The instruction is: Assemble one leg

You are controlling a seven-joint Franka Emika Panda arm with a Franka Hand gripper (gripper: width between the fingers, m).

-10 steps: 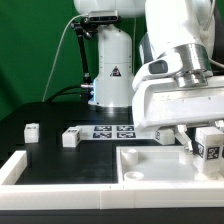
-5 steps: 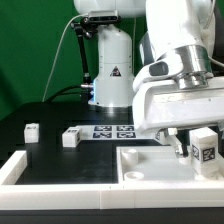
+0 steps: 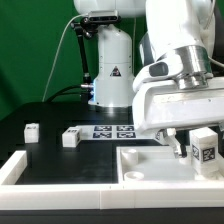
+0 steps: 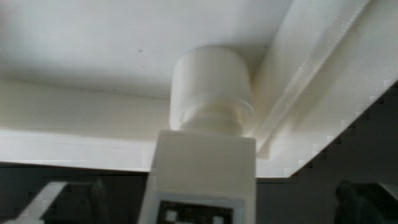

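The leg (image 3: 205,149) is being stood upright in a corner socket of the tabletop (image 3: 140,168), at the exterior view's right. The claw (image 3: 190,143) is being kept spread apart around it, gripping nothing, presumably so it stays seated. 3 spare legs (image 3: 70,138) are lying on the desk (image 3: 40,115).

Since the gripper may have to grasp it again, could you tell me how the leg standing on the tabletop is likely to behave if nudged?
The leg looks like rigid plastic, so it should not flex. It stands tall on a narrow base at the tabletop corner, so a sideways nudge may tip it unless it is seated in a socket, which I cannot tell. Its smooth white faces may be somewhat slippery.
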